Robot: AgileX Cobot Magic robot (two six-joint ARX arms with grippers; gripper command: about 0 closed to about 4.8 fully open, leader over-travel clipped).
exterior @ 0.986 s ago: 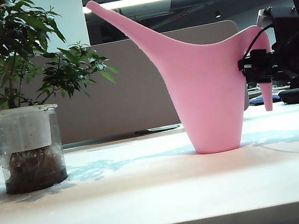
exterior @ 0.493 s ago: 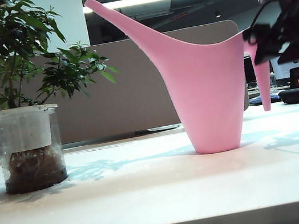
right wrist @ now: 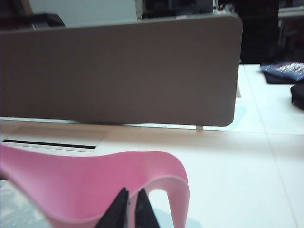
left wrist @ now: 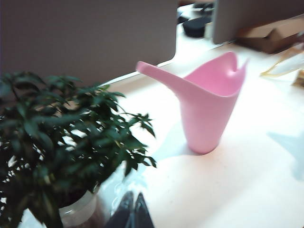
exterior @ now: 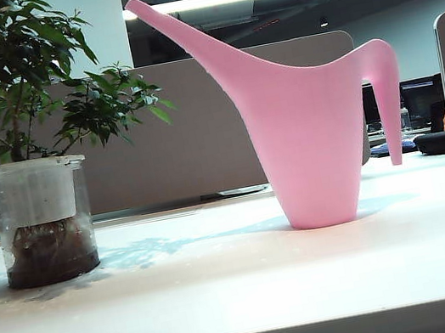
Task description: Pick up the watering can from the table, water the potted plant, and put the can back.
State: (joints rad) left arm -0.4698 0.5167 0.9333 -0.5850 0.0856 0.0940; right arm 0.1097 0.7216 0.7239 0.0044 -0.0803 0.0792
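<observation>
The pink watering can (exterior: 307, 130) is standing upright on the white table (exterior: 227, 291), its spout pointing toward eleven o'clock and its arched handle hanging at three o'clock. The potted plant (exterior: 30, 149) is sitting well apart at nine o'clock. The left gripper (left wrist: 131, 213) is hovering beside the plant's leaves, fingers pressed together, holding nothing. The right gripper (right wrist: 129, 209) is hovering up and away from the can's handle, its fingertips nearly touching, empty.

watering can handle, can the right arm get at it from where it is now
Probably yes. The right gripper hangs up and away from the watering can handle, its fingers shut, with nothing between. It would need to open first.
</observation>
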